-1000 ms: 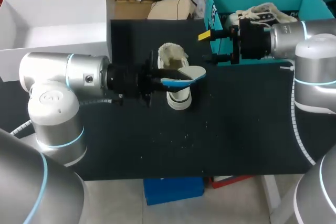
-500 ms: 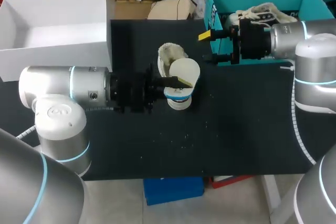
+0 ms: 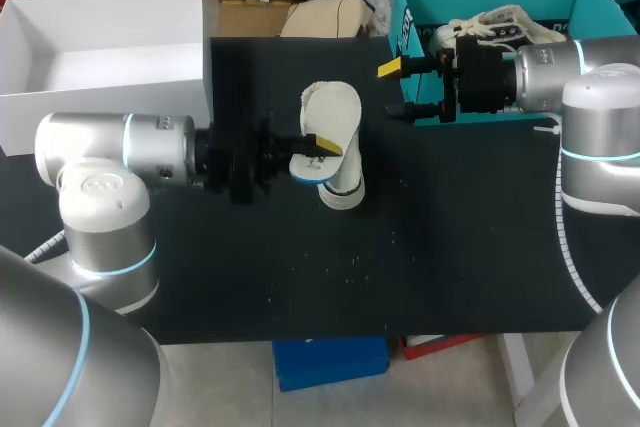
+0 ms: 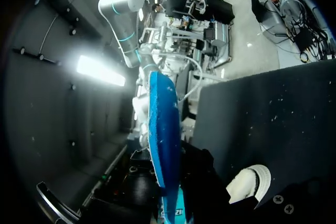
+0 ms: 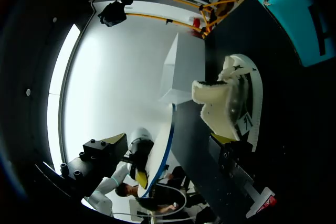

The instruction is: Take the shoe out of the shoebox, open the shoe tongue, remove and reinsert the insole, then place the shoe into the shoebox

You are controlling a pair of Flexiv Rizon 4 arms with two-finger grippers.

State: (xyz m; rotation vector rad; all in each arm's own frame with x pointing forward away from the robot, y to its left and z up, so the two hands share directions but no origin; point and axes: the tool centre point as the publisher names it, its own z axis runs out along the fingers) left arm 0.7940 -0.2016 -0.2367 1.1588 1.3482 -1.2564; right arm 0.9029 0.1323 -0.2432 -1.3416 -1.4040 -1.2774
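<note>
Changed: a second ago the insole [image 3: 332,115] lay crosswise over the shoe [image 3: 342,189] with its white side up. Now it is turned along the shoe, white side up, and the left arm [image 3: 120,152] has drawn back a little to its own side. The right gripper [image 3: 395,90] is in the same place as before.

Insole: one. It is held in the air just above the shoe and covers the shoe's opening from the head view. The left wrist view [image 4: 164,129] shows its blue underside.

Left gripper [image 3: 322,145]: closed on the near end of the insole, with one yellow tip lying on the white face.

Right gripper: fingers stand well apart and hold nothing. It hangs at the front wall of the teal shoebox [image 3: 415,7], apart from the shoe.

Shoes: two. One cream shoe stands on the table [image 3: 450,247] near the middle, under the insole; in the right wrist view [image 5: 231,103] its tongue is pulled up. The second shoe [image 3: 495,25] lies inside the teal shoebox.

Boxes: two. The teal shoebox is at the far right of the table, and the white box [image 3: 100,107] is at the far left.
</note>
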